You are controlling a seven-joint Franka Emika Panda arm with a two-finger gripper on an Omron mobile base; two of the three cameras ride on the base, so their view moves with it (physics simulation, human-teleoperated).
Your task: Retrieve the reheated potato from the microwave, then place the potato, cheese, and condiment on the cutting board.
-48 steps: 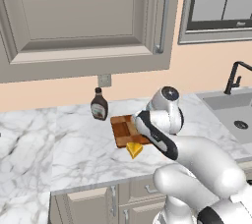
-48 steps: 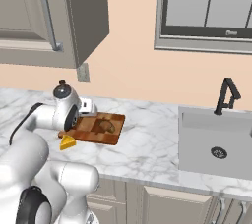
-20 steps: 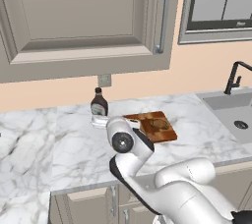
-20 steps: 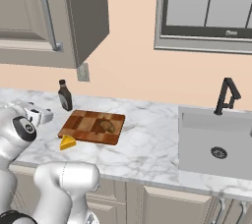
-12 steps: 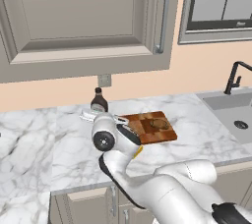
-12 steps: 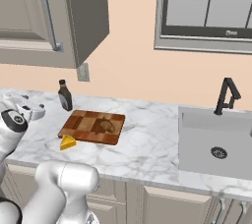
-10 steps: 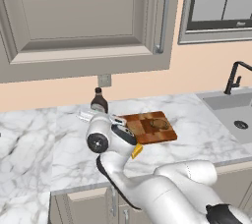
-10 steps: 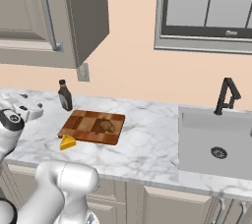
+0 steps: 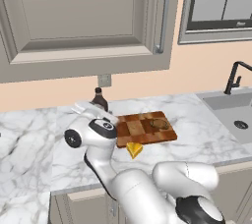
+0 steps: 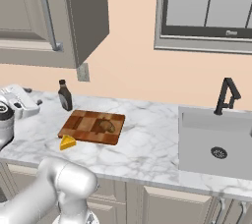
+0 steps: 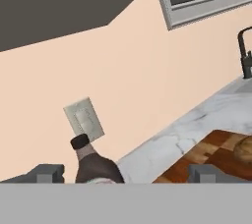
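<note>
The dark brown condiment bottle (image 9: 99,100) (image 10: 64,95) stands upright by the wall, left of the cutting board (image 9: 140,130) (image 10: 83,122). My gripper (image 10: 31,97) (image 9: 86,109) hovers just left of the bottle, open and holding nothing. In the hand view the bottle (image 11: 92,165) sits between the wide-apart fingertips (image 11: 49,173), closer to the left one. The brown potato (image 9: 158,123) (image 10: 104,126) (image 11: 244,150) lies on the board. The yellow cheese wedge (image 9: 134,149) (image 10: 68,142) rests on the marble beside the board's front edge. The microwave is out of view.
A wall outlet (image 11: 84,118) is right behind the bottle. Wall cabinets (image 9: 83,16) hang above the counter. At the right are the sink (image 10: 216,139) and a black faucet (image 10: 225,95). Bare marble (image 10: 147,144) stretches between board and sink.
The arm has swung left, away from the board and cheese, bringing the open hand next to the bottle. Potato, cheese and bottle have stayed where they were.
</note>
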